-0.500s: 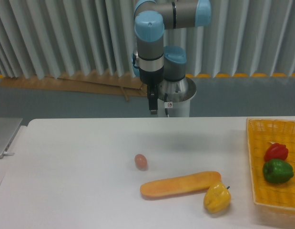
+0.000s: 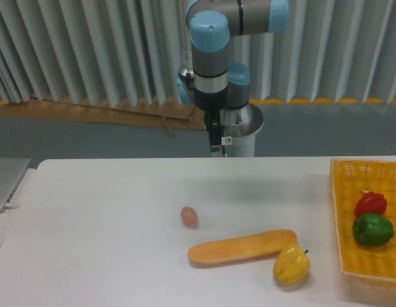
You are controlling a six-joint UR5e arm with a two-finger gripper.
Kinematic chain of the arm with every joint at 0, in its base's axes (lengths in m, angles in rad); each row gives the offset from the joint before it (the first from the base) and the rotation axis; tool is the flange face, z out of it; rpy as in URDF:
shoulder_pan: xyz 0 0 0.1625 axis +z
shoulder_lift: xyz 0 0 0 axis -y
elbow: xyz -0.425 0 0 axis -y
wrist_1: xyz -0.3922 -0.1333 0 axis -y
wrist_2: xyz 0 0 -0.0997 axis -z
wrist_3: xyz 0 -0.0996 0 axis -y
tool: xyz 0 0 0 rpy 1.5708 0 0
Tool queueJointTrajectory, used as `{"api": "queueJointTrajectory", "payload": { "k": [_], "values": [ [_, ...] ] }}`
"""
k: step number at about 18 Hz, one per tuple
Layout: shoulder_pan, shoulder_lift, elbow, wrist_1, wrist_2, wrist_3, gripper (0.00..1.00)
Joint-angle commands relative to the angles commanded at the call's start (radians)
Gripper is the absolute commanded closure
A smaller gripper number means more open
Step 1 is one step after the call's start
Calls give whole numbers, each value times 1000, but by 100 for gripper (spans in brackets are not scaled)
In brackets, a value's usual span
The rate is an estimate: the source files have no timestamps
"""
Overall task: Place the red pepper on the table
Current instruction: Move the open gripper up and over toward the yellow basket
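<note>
Red and glossy, the red pepper (image 2: 370,203) sits in the yellow basket (image 2: 341,217) at the right edge of the table (image 2: 95,243), touching the green pepper (image 2: 373,229) just in front of it, so nothing of the task is done yet. What has changed in the last half second is small: the arm has swung a little to the right, and the gripper (image 2: 214,142) has risen slightly, hanging above the table's far edge, well apart from the basket. It is seen edge-on as one thin dark strip, so I cannot tell whether its fingers are spread or pressed together; nothing appears to be held. I read the shift as the start of a reach toward the basket.
</note>
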State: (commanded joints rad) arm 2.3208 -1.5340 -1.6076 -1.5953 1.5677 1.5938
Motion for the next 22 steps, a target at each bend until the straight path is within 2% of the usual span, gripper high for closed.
{"api": "queueJointTrajectory", "payload": {
  "k": [8,15,22],
  "values": [
    [112,0,2,2,-5,-23,0],
    [179,-11,3,2,-8,-31,0],
    [189,-11,3,2,-8,-32,0]
  ]
}}
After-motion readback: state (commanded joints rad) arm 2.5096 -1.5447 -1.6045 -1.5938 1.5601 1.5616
